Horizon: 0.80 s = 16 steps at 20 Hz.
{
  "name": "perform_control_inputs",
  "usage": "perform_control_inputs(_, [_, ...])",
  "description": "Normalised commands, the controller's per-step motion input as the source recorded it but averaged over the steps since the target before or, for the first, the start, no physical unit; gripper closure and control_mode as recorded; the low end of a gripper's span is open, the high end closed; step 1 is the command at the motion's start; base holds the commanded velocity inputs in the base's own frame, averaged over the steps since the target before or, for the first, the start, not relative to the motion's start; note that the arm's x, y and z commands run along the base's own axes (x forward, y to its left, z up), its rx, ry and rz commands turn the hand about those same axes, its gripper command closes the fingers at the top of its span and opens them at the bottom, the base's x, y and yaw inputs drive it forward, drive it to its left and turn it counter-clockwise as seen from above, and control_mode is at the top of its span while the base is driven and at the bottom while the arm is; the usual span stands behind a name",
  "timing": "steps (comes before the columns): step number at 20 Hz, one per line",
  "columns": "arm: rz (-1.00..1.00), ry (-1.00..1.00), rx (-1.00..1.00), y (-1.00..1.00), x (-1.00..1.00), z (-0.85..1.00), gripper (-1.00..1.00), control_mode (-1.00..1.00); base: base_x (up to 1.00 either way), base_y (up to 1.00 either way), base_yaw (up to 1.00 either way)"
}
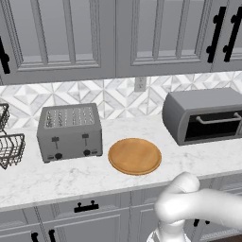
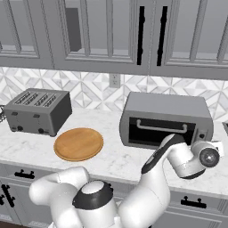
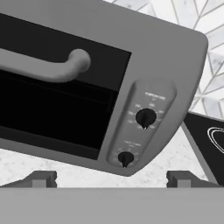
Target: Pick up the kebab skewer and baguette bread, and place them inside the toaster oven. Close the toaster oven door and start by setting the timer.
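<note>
1. Right of the round wooden board on the marble counter sits the toaster oven, a wide grey metal box. Its dark glass toaster oven door stands shut, with the silver bar handle running across the upper part of the glass.

2. Just before the oven's right end hovers the gripper, aimed at the control panel. Its jaws are spread wide and hold nothing; the two finger tips sit far apart at the bottom of the hand view.

3. On that panel, right of the door, are two small dark knobs: an upper knob and a lower knob. Which one is the timer I cannot read; the markings are too faint.

4. Handling, as I judge it: the oven is heavy and rigid and will not shift under a light touch. The knobs are small, hard and probably smooth, so the fingers should close squarely on a knob's sides before turning, or they may slip off.

5. The door, should it need opening, looks best taken by the middle of its stiff bar handle, where the pull stays even.

6. Left of the board stands a grey slot toaster, no part of this job.
</note>
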Motion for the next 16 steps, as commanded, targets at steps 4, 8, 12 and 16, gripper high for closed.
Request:
perform_control_inputs(4, [0.00, 0.00, -0.02, -0.01, 0.05, 0.00, -1.00, -1.00, 0.00, 0.00, 0.00])
perform_control_inputs(8, [0.00, 0.00, -0.02, 0.00, 0.00, 0.00, -1.00, -1.00, 0.00, 0.00, 0.00])
perform_control_inputs(12, [0.00, 0.00, -0.02, 0.00, 0.00, 0.00, -1.00, -1.00, 0.00, 0.00, 0.00])
perform_control_inputs(16, [0.00, 0.00, -0.01, -0.04, 0.02, -0.06, -1.00, -1.00, 0.00, 0.00, 0.00])
